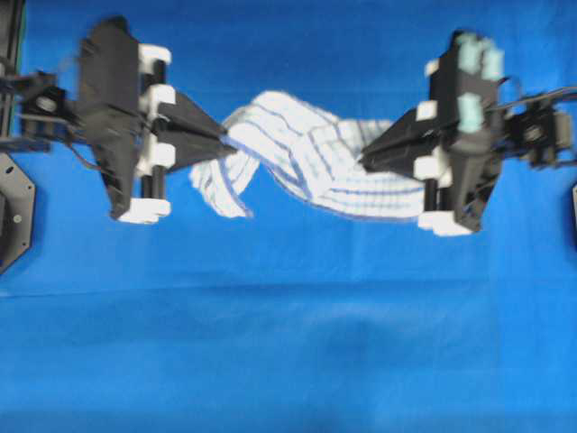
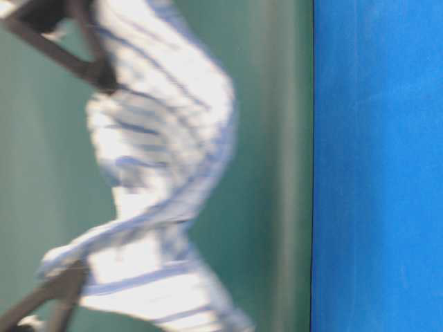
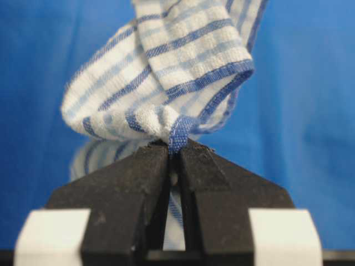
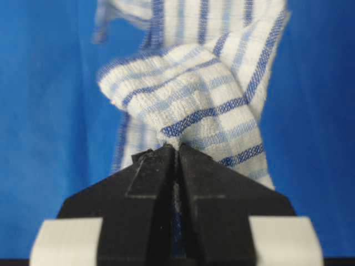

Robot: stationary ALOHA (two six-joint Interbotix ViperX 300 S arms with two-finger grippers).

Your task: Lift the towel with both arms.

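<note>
The towel (image 1: 302, 153), white with thin blue stripes, hangs twisted between my two grippers above the blue tablecloth (image 1: 288, 343). My left gripper (image 1: 225, 137) is shut on the towel's left end, and its jaws pinch a blue hem (image 3: 178, 133) at the tips. My right gripper (image 1: 362, 162) is shut on the towel's right end, with bunched cloth (image 4: 194, 105) rising from its closed tips. In the table-level view the towel (image 2: 163, 138) appears blurred and held clear of the cloth surface (image 2: 377, 166). A loose flap (image 1: 219, 185) droops near the left gripper.
The blue tablecloth covers the whole table, with a wide bare stretch in front of the arms. Black arm mounts sit at the left edge (image 1: 13, 212) and the right edge (image 1: 545, 131). A green wall (image 2: 277, 166) backs the table-level view.
</note>
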